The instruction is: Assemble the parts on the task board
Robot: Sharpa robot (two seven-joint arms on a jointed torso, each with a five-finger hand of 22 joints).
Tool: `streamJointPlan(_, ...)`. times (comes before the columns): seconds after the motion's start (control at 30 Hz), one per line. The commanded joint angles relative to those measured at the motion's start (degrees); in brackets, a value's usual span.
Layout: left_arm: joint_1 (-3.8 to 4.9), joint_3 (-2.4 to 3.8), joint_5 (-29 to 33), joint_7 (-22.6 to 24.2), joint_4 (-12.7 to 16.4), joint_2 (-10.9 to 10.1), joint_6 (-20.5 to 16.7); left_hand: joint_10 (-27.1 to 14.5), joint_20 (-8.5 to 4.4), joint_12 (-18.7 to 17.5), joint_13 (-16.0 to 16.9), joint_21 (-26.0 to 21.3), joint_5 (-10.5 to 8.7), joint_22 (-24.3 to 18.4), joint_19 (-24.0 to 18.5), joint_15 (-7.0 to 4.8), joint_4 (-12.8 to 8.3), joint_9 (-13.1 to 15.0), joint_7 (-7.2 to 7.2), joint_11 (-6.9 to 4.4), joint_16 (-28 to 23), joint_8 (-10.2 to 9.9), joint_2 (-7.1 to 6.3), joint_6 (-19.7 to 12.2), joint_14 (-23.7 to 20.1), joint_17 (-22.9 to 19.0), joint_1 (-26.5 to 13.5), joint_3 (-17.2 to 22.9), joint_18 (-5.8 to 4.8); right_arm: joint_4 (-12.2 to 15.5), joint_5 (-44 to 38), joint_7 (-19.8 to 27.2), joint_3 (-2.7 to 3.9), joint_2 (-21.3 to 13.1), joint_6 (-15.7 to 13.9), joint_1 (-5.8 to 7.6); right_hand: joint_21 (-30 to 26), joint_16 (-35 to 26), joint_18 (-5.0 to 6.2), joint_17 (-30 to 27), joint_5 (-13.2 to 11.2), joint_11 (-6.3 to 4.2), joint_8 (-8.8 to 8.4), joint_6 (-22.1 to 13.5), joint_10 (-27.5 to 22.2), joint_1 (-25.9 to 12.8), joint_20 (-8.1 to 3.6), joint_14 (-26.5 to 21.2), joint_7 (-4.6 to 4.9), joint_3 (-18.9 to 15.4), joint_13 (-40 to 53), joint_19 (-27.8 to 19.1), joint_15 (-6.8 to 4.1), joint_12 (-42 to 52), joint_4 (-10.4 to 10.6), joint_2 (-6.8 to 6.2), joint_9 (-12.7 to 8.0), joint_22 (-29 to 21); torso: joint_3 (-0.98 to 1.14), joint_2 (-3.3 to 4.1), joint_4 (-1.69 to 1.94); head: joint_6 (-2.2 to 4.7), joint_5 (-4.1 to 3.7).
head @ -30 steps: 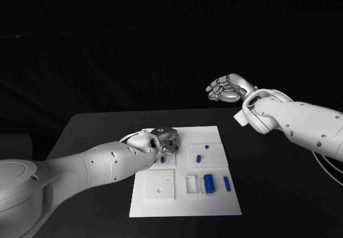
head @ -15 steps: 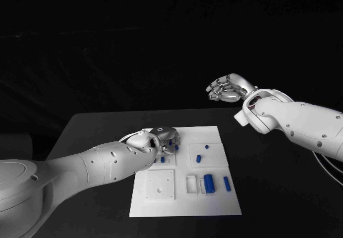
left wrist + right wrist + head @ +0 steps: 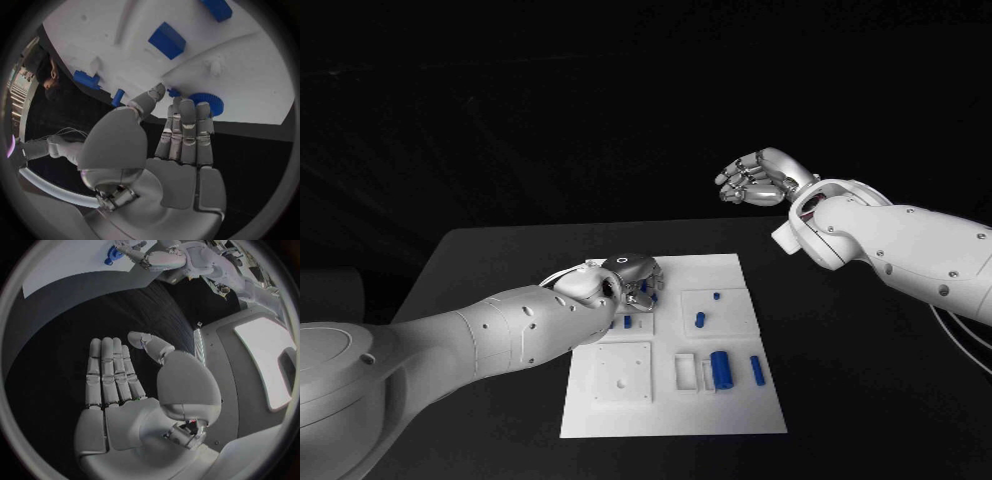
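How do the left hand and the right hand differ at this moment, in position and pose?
The left hand is low over the task board, its fingertips at a round blue part; the right hand is raised, away from the board. The left hand reaches downward; the right hand's fingers are half curled and together. Both are silver, on white arms.

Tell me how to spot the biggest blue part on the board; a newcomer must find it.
On the white task board, look at the near right section. The large blue cylinder lies there beside a white bracket; it is thicker than the slim blue bar on its other side.
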Motion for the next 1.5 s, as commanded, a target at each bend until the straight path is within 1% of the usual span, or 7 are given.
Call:
streamJointPlan(0.03, -0.08, 0.03, 0.4, 0.1, 0.1, 0.1, 1.6, -0.6, -1.67, 0.4, 0.1, 0.2, -0.27, 0.9, 0.4, 0.16, 0.3, 0.0, 0.49, -0.06, 0.3, 0.5, -0.10, 0.4, 0.3, 0.1, 0.2, -0.1, 0.46, 0.1, -0.5, 0.3, 0.02, 0.0, 0.6, -0.01, -0.3, 0.1, -0.01, -0.1, -0.4, -0.16, 0.28, -0.1, 0.4, 0.3, 0.12, 0.0, 0.12, -0.3, -0.1, 0.5, 0.43, -0.3, 0.1, 0.26, -0.1, 0.1, 0.03, -0.04, 0.07, -0.11, -0.05)
streamJointPlan(0.4, -0.30, 0.01, 0.2, -1.4, -0.8, 0.6, 5.1, -1.2, -1.61, 1.5, 0.3, 0.2, -0.28, 1.1, 0.0, 0.21, 0.2, 0.3, 1.61, -0.03, 0.4, 2.0, 0.55, 2.7, 0.0, 0.1, 0.0, -0.3, 0.35, 0.0, -0.5, 0.4, 0.02, 0.1, 0.6, -0.01, -0.3, 0.1, -0.01, -0.1, -0.4, -0.16, 0.28, -0.1, 0.4, 0.3, 0.12, 0.0, 0.12, -0.3, -0.1, 0.5, 0.43, -0.4, 0.1, 0.24, -0.1, 0.1, -0.05, 0.02, -0.03, -0.21, -0.02)
streamJointPlan(0.7, -0.59, 0.01, 0.2, -1.3, -1.3, 1.0, 4.8, -1.6, -1.61, 1.9, 0.3, 0.3, -0.28, 1.1, -0.1, 0.24, 0.0, 0.2, 1.58, 0.02, 0.5, 2.1, 0.71, 2.7, -0.1, 0.2, -0.1, -0.4, 0.31, 0.1, -0.5, 0.4, 0.02, 0.0, 0.6, -0.01, -0.4, 0.2, -0.01, -0.1, -0.4, -0.15, 0.29, 0.0, 0.5, 0.3, 0.13, 0.0, 0.12, -0.3, -0.1, 0.5, 0.44, -0.4, 0.1, 0.24, -0.1, 0.1, -0.06, 0.02, 0.02, -0.31, -0.27)
streamJointPlan(0.9, -0.61, 0.02, 0.2, -0.9, -0.9, 1.0, 5.1, -2.5, -1.54, 2.2, 0.3, 0.3, -0.27, 1.1, -0.2, 0.39, 0.0, -0.2, 1.01, 0.18, 0.6, 1.7, 0.86, 1.8, -0.2, 0.2, -0.1, -0.4, 0.30, 0.0, -0.5, 0.4, 0.02, 0.0, 0.6, -0.01, -0.4, 0.2, -0.01, -0.1, -0.4, -0.15, 0.30, 0.0, 0.5, 0.3, 0.13, 0.0, 0.12, -0.3, -0.1, 0.5, 0.44, -0.5, 0.1, 0.25, -0.1, 0.1, -0.02, -0.04, 0.04, -0.35, -0.29)
streamJointPlan(1.17, -0.63, 0.00, 0.2, -0.7, -1.4, 1.1, 4.8, -2.7, -1.52, 2.8, 0.2, 0.5, -0.28, 1.1, -0.3, 0.34, -0.1, -0.1, 1.61, 0.12, 0.7, 2.6, 1.17, 3.1, -0.2, 0.2, -0.3, -0.5, 0.38, 0.0, -0.5, 0.4, 0.02, 0.0, 0.6, -0.01, -0.6, 0.2, -0.01, -0.2, -0.9, -0.15, 0.31, 0.0, 0.7, 0.1, 0.13, 0.0, 0.11, -0.4, -0.3, 0.6, 0.45, -0.7, 0.1, 0.27, -0.1, 0.3, 0.02, -0.07, 0.06, -0.31, -0.33)
streamJointPlan(1.37, -1.28, 0.00, 0.1, -0.6, -2.3, 1.6, 4.4, -2.7, -1.54, 3.1, 0.1, 0.6, -0.31, 1.1, -0.3, 0.25, 0.3, -0.2, 1.64, 0.01, 0.8, 2.8, 0.90, 3.4, -0.2, 0.2, -1.4, -1.0, 0.34, 0.2, -0.5, 0.3, 0.02, -0.1, 0.5, -0.01, -0.7, 0.2, -0.01, -0.2, -1.2, -0.16, 0.31, 0.0, 0.8, 0.1, 0.12, 0.0, 0.11, -0.4, -0.3, 0.7, 0.44, -0.9, 0.1, 0.34, -0.2, 0.3, -0.03, 0.04, -0.03, -0.16, -0.39)
streamJointPlan(1.5, -1.53, 0.00, 0.1, -0.7, -2.3, 1.7, 3.8, -2.6, -1.67, 3.3, 0.0, 0.6, -0.28, 1.1, -0.2, 0.13, 0.1, -0.3, 1.52, -0.10, 0.9, 3.0, 1.52, 3.5, -0.1, 0.3, -0.9, -0.8, 0.45, 0.2, -0.5, 0.3, 0.02, -0.2, 0.5, -0.01, -0.7, 0.2, -0.01, -0.2, -1.3, -0.16, 0.31, 0.0, 0.8, 0.1, 0.12, 0.0, 0.11, -0.4, -0.4, 0.7, 0.44, -0.9, 0.1, 0.34, -0.2, 0.3, -0.06, 0.05, -0.06, -0.24, -0.51)
